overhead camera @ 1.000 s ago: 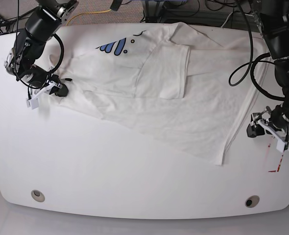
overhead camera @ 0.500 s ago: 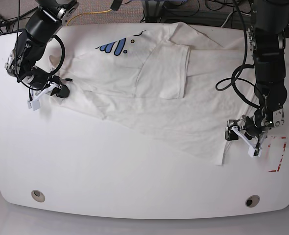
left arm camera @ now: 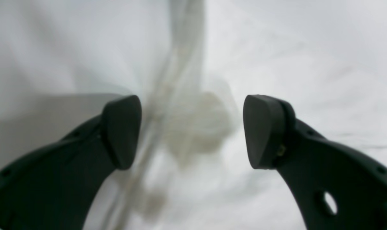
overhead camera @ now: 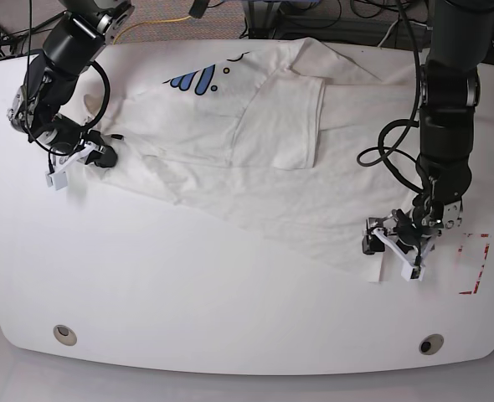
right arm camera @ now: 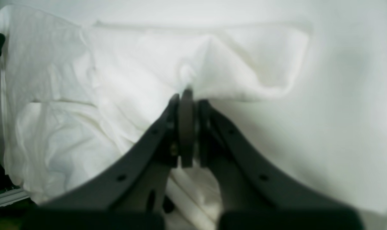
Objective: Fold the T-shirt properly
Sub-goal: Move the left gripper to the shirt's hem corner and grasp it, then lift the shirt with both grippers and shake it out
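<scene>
The white T-shirt (overhead camera: 272,184) lies spread and partly folded on the table, its blue print showing near the far edge. My right gripper (overhead camera: 96,156) is at the shirt's left edge, and the right wrist view shows this gripper (right arm camera: 186,105) shut on a pinched ridge of the T-shirt (right arm camera: 132,64). My left gripper (overhead camera: 389,251) hovers at the shirt's lower right hem corner. In the left wrist view it (left arm camera: 192,131) stands open, with a blurred hem fold of the T-shirt (left arm camera: 184,80) running between the two fingers.
The white table (overhead camera: 188,285) has two round holes near its front edge (overhead camera: 63,333) (overhead camera: 431,343). A red tape mark (overhead camera: 475,264) lies just right of my left gripper. Cables hang behind the far edge.
My left arm has swung in from the table's right edge to the shirt's lower hem corner, jaws still open. My right gripper has stayed shut on the cloth, barely moving.
</scene>
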Action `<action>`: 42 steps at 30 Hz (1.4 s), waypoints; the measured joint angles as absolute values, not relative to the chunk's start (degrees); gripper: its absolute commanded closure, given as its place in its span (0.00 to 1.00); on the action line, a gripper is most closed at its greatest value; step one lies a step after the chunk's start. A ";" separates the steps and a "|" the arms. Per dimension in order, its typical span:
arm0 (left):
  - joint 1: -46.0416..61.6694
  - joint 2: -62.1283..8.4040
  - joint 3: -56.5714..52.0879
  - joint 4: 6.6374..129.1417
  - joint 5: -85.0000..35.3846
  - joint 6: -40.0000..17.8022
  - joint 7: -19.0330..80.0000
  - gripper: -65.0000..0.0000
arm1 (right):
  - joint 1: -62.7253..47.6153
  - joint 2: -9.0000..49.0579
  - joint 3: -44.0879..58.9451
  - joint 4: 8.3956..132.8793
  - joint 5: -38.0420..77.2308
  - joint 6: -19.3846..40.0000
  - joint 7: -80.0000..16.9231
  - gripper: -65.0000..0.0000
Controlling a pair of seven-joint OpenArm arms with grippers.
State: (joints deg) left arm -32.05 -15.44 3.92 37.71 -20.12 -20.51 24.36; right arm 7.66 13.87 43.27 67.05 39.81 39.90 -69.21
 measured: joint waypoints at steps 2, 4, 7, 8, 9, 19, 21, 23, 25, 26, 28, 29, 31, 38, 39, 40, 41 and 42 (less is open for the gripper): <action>-32.05 -15.00 3.92 37.60 -20.16 -21.96 24.56 0.43 | 7.66 13.82 43.27 67.05 39.83 39.88 -69.19 1.00; -32.05 -14.63 3.92 37.43 -20.53 -22.39 24.51 0.64 | 7.64 13.96 43.27 67.05 39.81 39.88 -69.21 1.00; -31.86 -14.68 3.92 37.26 -20.58 -22.35 24.56 0.97 | 7.64 13.98 43.27 67.05 39.77 39.90 -69.21 1.00; -31.70 -14.81 3.92 37.21 -20.78 -22.37 24.67 1.00 | 7.64 13.96 43.27 67.05 39.79 39.90 -69.21 1.00; -31.62 -14.83 3.92 37.19 -20.75 -22.35 24.67 1.00 | 7.64 13.96 43.27 67.05 39.79 39.90 -69.21 1.00; -29.06 -14.98 1.43 43.13 -19.90 -22.55 29.28 1.00 | 10.81 14.61 38.79 67.77 39.31 39.86 -69.56 1.00; -27.70 -15.64 -1.76 47.27 -20.14 -23.00 31.40 1.00 | 11.86 15.09 37.01 69.73 39.48 39.86 -69.52 1.00; -27.46 -15.77 -6.39 50.22 -19.66 -22.90 36.23 1.00 | 12.91 16.32 35.03 71.64 39.40 39.88 -69.30 1.00; -27.62 -16.05 -9.47 52.47 -19.55 -22.76 39.29 1.00 | 14.11 17.41 33.39 72.20 39.64 39.88 -69.19 1.00; -27.86 -16.08 -10.22 53.84 -19.46 -23.24 40.64 1.00 | 15.05 18.17 31.99 72.29 39.59 39.86 -69.54 1.00; -27.94 -15.68 -11.29 56.60 -19.35 -24.73 43.00 1.00 | 16.82 19.20 29.41 72.31 39.64 39.88 -69.38 1.00; -27.92 -15.25 -11.92 58.26 -19.33 -25.30 44.10 1.00 | 17.78 19.84 28.10 72.25 39.55 39.92 -69.76 1.00; -27.59 -14.26 -13.04 62.15 -19.99 -26.50 46.70 1.00 | 20.43 20.88 26.00 72.23 39.64 39.94 -69.71 1.00; -28.03 -14.68 -15.68 77.32 -19.75 -26.41 52.99 1.00 | 30.24 26.65 17.32 72.25 39.62 39.99 -70.15 1.00; -28.08 -14.66 -15.73 79.37 -19.57 -26.44 53.25 1.00 | 31.86 27.18 16.12 72.29 39.86 39.92 -69.60 1.00; -28.21 -14.59 -15.70 81.97 -19.55 -26.41 53.58 1.00 | 33.78 27.81 14.33 72.27 40.01 39.97 -69.71 1.00; -28.18 -14.50 -15.73 84.64 -19.77 -26.57 54.00 1.00 | 35.68 28.25 12.97 72.27 40.34 40.07 -69.63 1.00; -28.12 -14.41 -15.84 87.74 -19.73 -26.59 54.61 1.00 | 37.26 28.97 11.73 72.25 40.69 40.12 -69.52 1.00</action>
State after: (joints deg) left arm -28.12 -14.41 -15.84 87.74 -19.73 -26.59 54.61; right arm 37.26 28.97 11.73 72.25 40.69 40.12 -69.52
